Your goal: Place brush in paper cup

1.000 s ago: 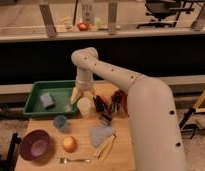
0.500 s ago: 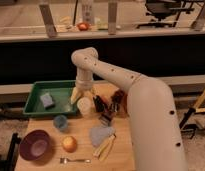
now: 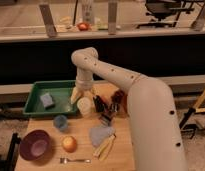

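Currently, change: none seen; the arm and every object lie as they did a second ago.
Hand: hangs directly over the paper cup, at the near right corner of the green tray.
Hand state: open; cannot tell whether it is gripping anything.
Brush: judged to be the slim dark item just beside the cup at its 3 o'clock, on the counter; it sits among other dark clutter, so the identification is uncertain.
Paper cup: upright, near the middle of the counter's far edge; nothing is seen standing in it.
Blue cup: at 7 o'clock from the paper cup, apart from it.
Purple bowl: near left corner, well apart from the hand.
Fork: along the near edge, at 6 o'clock from the paper cup.
Task meaning: the pause over the cup suggests either a release point or an approach; the brush does not appear to be in the cup, so placement is judged not yet complete.
Risk: the light cup may tip if bumped.
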